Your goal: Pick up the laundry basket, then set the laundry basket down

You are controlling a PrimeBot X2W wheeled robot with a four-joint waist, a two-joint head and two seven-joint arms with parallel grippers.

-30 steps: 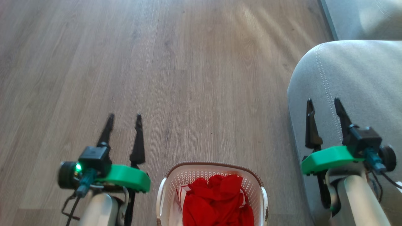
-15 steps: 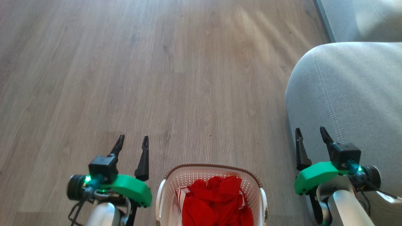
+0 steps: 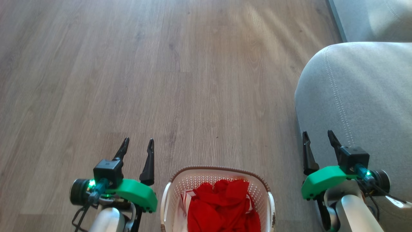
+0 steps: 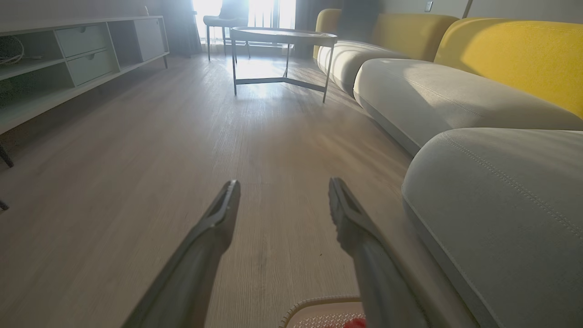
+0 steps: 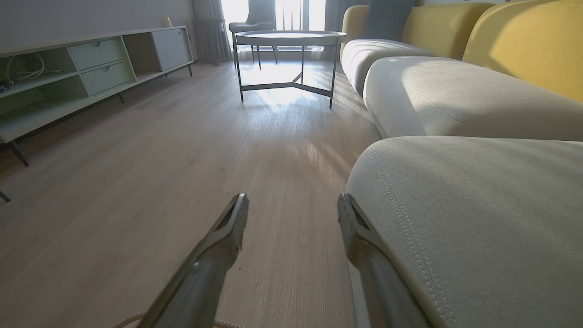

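Basket placement explained most of the scene: the laundry basket (image 3: pixel 193 182) stood upright on the wooden floor (image 3: pixel 193 80) at the bottom middle of the head view, with red cloth (image 3: pixel 222 206) heaped inside and a grey sofa (image 3: pixel 363 96) near it on the robot's right. It sat between the two arms, which I judged deliberate, since one arm on each flank would put the white side handles (image 3: pixel 164 198) within reach for a two-handed lift. The left jaws were spread wide, their dark fingers (image 3: pixel 149 164) pointing forward over bare floor just beside the basket's left wall, gripping and touching nothing. The right jaws were likewise parted wide and empty, their fingers (image 3: pixel 308 158) over the sofa's edge and apart from the basket. Whether they brushed the fabric could not be told. The pick-up looked not yet begun.
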